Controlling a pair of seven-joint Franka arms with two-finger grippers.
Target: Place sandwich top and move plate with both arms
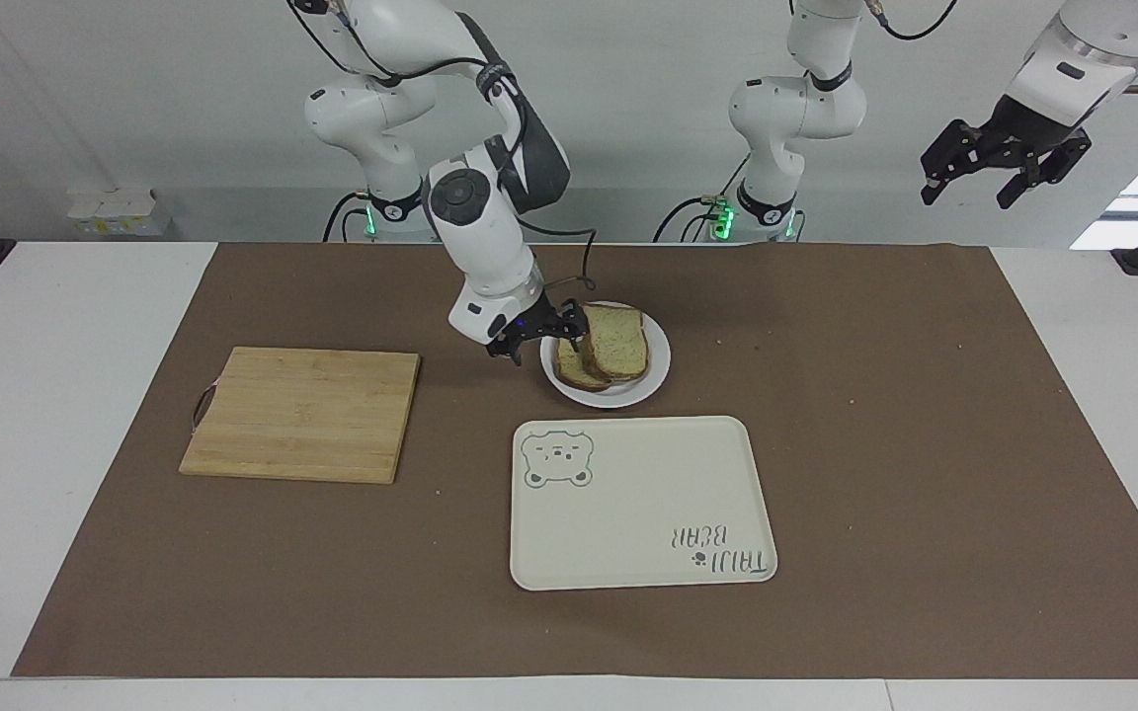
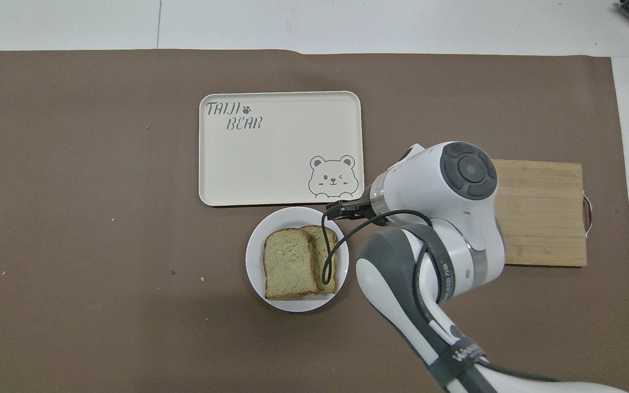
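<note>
Right claw [image 1: 541, 336] low, fingers spread, empty; left claw [image 1: 1004, 163] raised high, fingers apart, arm waiting.

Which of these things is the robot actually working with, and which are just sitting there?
In use: squarish pale bread slice, resting partly over a smaller slice; small round white plate; open right pincer; left pincer, waiting.

Lying about: cream bear tray; bamboo cutting board.

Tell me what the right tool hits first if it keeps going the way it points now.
Probably the plate rim nearest the right arm's end: the open right tool points down at that edge, beside the bread slices. Depth is unclear; it might reach the brown mat instead.
</note>
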